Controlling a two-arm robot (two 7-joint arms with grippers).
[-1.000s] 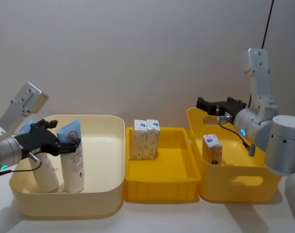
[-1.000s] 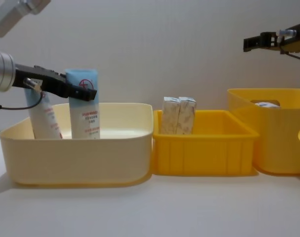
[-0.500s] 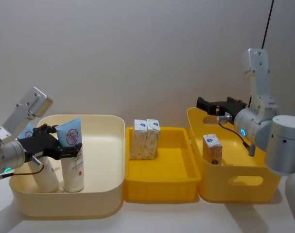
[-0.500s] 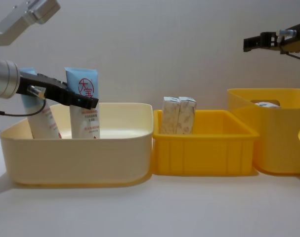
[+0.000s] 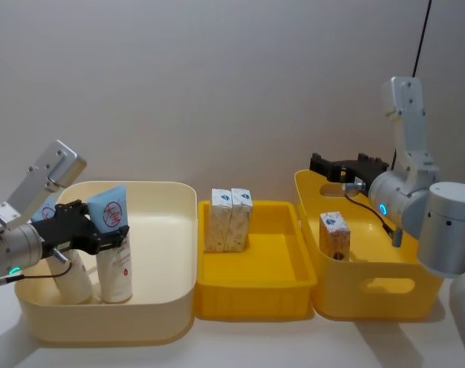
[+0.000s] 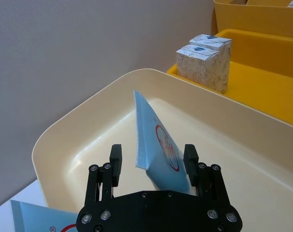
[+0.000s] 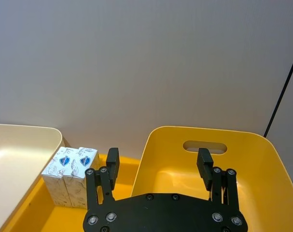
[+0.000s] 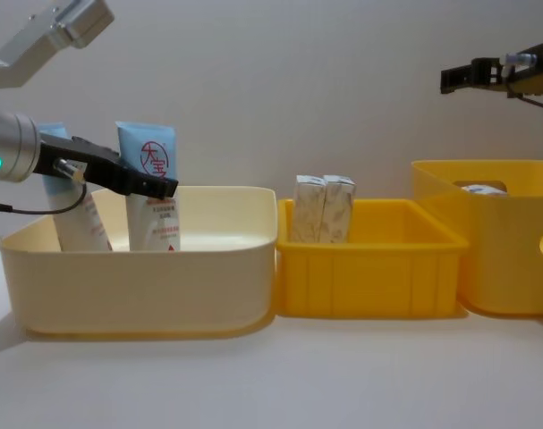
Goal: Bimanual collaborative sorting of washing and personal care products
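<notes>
Here the main risk lies at the left pincer (image 6: 153,155); its fingers are apart, one on each side of the crimped top of a tube (image 5: 116,268), and they do not seem to press it. The tube stands on its cap in the cream bin (image 5: 109,326), a little tilted, just beside a second tube (image 5: 73,280) that leans more. If the pincer pulls away sideways and not upward, I think a finger can catch the flat crimped end and tip the tube over; it can also knock the leaning neighbour, because the arm passes close to it. A tall tube on a small cap is easy to overturn.

The tube is pale blue at the top with a red round logo, white lower down with small red print; the end is pressed flat and wide.

The right pincer (image 5: 315,164) hovers with fingers apart above the rear of the right yellow bin (image 5: 370,295), where one speckled box (image 5: 335,235) stands; two more boxes (image 5: 228,221) stand together in the middle yellow bin (image 5: 255,303).
</notes>
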